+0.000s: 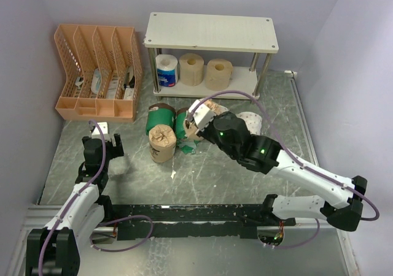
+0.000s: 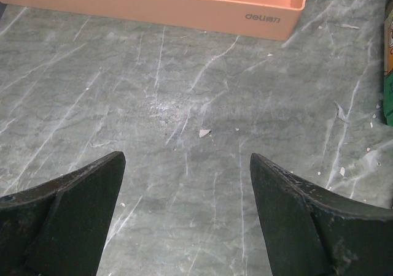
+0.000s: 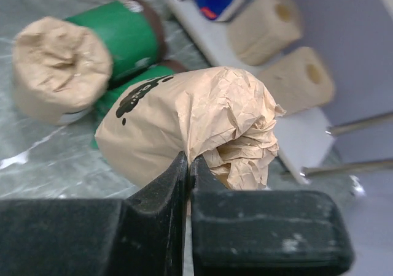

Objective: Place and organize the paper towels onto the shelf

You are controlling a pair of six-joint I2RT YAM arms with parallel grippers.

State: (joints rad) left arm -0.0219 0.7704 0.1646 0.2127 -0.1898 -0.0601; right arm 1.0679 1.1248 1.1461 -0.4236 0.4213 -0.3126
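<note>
1. the shelf point(image 1: 210, 32) stands at the far middle of the table point(image 1: 129, 172). its lower board holds three rolls in a row: a blue-and-white wrapped roll point(image 1: 166, 70) on the left, a plain tan roll point(image 1: 191, 69) beside it, and a second tan roll point(image 1: 218, 73) to the right. the right end of that board and the whole upper board are bare.
2. the right gripper point(image 3: 188, 162) is clenched on the crumpled end of a brown-paper wrapped roll point(image 3: 184, 122), its fingers almost meeting through the wrapper. the roll sits near the front of the shelf, over the loose pile. i cannot tell whether it hangs free of the table.
3. not yet shelved, as far as can be seen: two green wrapped rolls point(image 1: 161, 115) lying side by side, another brown-paper roll point(image 1: 163, 142) standing just near of them, and a white patterned roll point(image 1: 252, 122) partly hidden behind the right arm. more may lie under that arm.
4. the left gripper point(image 2: 187, 159) is spread wide and holds nothing. it is over bare table near the orange file organizer point(image 1: 98, 70), well apart from the pile.
5. judged from this, under half the work is done, with one roll in hand and at least four to follow.
</note>
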